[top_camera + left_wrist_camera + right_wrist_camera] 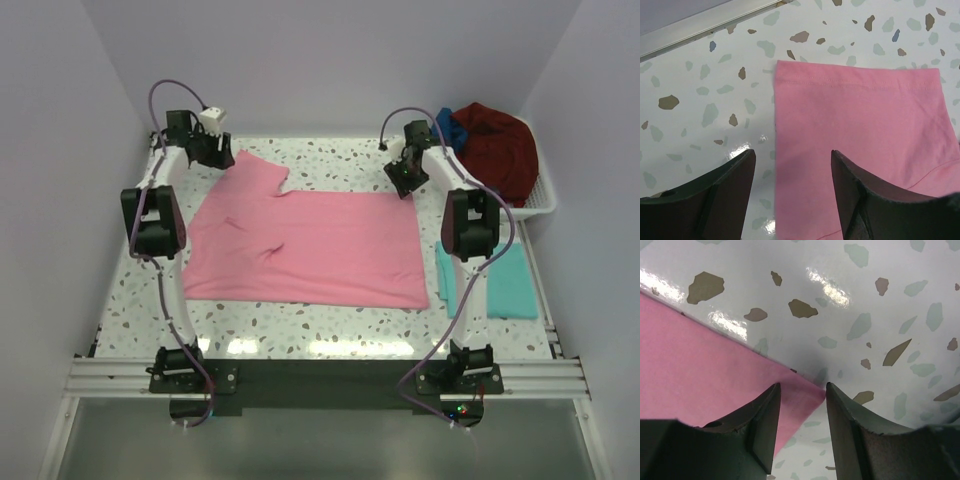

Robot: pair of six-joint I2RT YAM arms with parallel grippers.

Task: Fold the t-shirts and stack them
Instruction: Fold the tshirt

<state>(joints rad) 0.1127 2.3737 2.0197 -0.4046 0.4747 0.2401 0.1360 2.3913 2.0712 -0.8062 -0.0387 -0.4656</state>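
The pink t-shirt (pixel 310 245) lies spread flat on the speckled table. My left gripper (pixel 214 152) hovers open over its far left sleeve (pixel 860 115), one finger over bare table and the other over cloth. My right gripper (pixel 403 180) is open over the shirt's far right corner (pixel 807 392), its jaws straddling the corner tip and not gripping it. A folded teal t-shirt (pixel 500 283) lies at the right. Dark red (pixel 500 145) and blue (pixel 447 126) garments sit piled in a basket at the back right.
A white basket (pixel 540 200) stands at the back right corner. A metal rail (pixel 705 22) runs along the table's far edge. Purple walls close in on three sides. The arm bases sit on the near rail (pixel 320 378).
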